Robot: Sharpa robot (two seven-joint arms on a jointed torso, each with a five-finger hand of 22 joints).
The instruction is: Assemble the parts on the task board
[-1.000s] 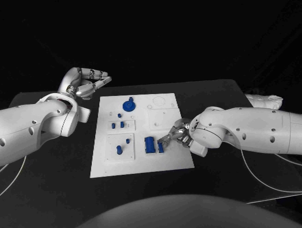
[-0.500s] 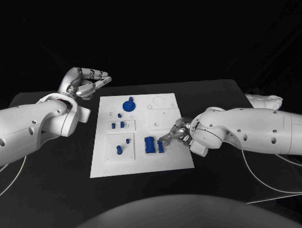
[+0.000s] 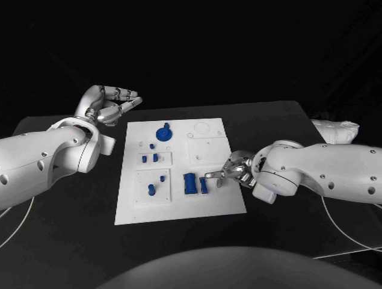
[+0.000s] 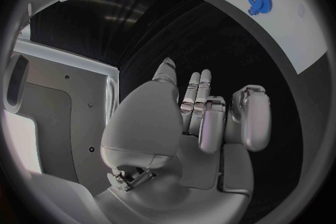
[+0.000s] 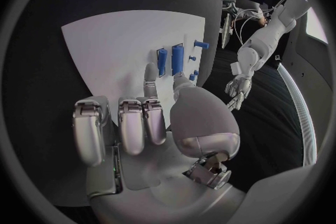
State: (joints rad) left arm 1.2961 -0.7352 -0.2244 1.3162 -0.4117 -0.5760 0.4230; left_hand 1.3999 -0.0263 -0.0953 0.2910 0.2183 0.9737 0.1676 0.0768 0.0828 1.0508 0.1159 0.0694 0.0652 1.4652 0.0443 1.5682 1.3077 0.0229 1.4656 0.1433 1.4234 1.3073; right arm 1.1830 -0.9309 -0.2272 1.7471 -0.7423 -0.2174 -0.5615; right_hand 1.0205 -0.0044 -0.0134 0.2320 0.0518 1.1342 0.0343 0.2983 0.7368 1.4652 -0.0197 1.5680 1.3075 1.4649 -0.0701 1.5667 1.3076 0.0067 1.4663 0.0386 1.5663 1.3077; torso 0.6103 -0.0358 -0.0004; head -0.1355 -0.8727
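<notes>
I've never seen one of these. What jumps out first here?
The white task board in the middle of the black table, dotted with small blue parts, including a blue gear at its far end. The right hand reaches over its right edge beside two upright blue blocks; the left hand hovers beyond its far left corner.

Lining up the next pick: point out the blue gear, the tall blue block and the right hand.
blue gear (image 3: 163, 133), head view, its round face.
tall blue block (image 3: 190, 183), head view, its middle.
right hand (image 3: 229, 171), head view, its middle.

A black table (image 3: 269, 120) and a white bundle (image 3: 334, 129) at its right edge.
</notes>
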